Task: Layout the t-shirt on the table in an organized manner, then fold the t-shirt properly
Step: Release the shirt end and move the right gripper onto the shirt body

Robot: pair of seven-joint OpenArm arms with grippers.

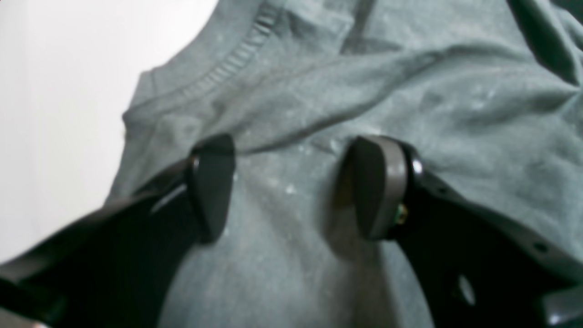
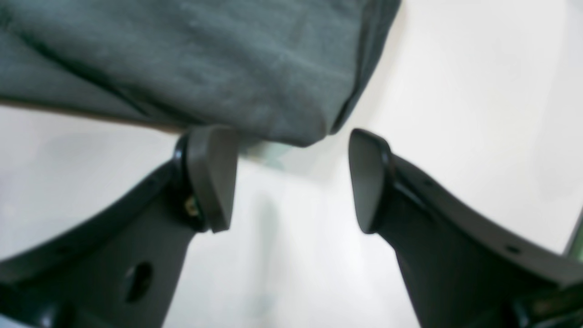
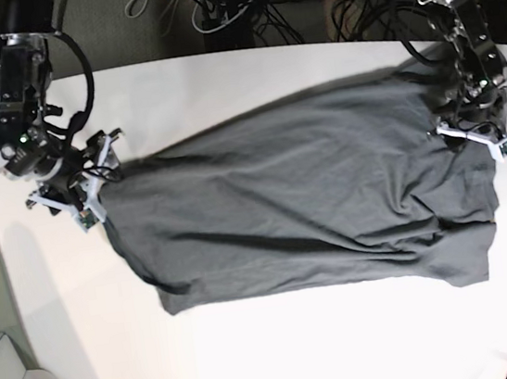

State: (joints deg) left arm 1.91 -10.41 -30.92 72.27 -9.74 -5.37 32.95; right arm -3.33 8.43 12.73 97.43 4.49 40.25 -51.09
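Your t-shirt (image 3: 302, 202) lies spread across the middle of the table (image 3: 257, 357), wrinkled, with its collar end at the base view's right and its hem end at the left. Your left gripper (image 1: 291, 187) sits over the cloth just beside the ribbed collar (image 1: 237, 59), jaws apart with fabric beneath them but nothing pinched. Your right gripper (image 2: 291, 180) stands parted too, at the hem corner, whose tip hangs just beyond the fingertips, over bare table. If you close now, the right side may catch only that corner's tip, or nothing, and slip when you pull. On the left, you could gather a thick bunch of layers near the neck and drag the shirt crooked.
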